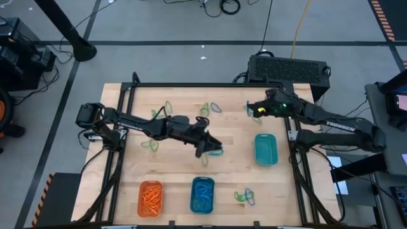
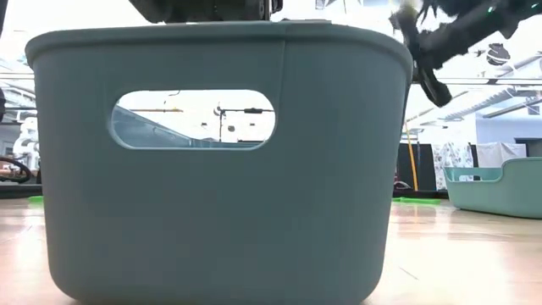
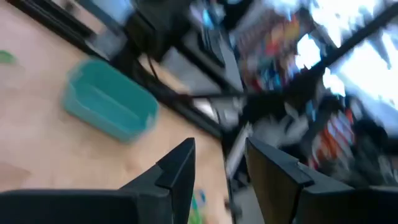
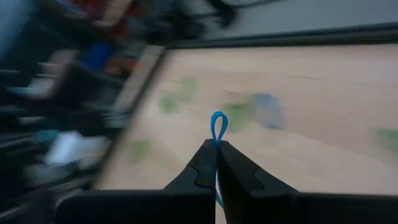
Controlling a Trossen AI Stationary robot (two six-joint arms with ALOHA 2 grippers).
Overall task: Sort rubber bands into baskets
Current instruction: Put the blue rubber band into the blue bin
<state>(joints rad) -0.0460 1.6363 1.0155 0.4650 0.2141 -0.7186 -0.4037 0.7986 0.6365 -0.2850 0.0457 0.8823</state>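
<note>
Loose rubber bands lie on the wooden table in small clumps: green and blue ones [image 1: 208, 108] near the far edge, green ones [image 1: 151, 145] at the left and a mixed clump [image 1: 245, 197] near the front. The orange basket [image 1: 151, 197] and the blue basket [image 1: 202, 194] stand at the front, and the teal basket [image 1: 265, 149] stands at the right. My right gripper [image 4: 216, 148] hangs above the table's far right part, shut on a blue rubber band [image 4: 218, 126]. My left gripper [image 3: 219, 171] is open over the table's middle with nothing between its fingers. My right gripper pinches the blue rubber band between its two shut fingertips. A small loop of the band [image 4: 218, 123] sticks out past the tips, and a short piece [image 4: 218, 194] shows behind them. The fingers slant down toward the table's left. The band is lifted clear of the table.
A basket wall [image 2: 212, 169] stands right in front of the low camera and hides most of the table there. A black box [image 1: 289, 67] sits beyond the far edge. Black frame rails [image 1: 127, 127] run along the table's sides. Bare wood lies between the baskets and the clumps.
</note>
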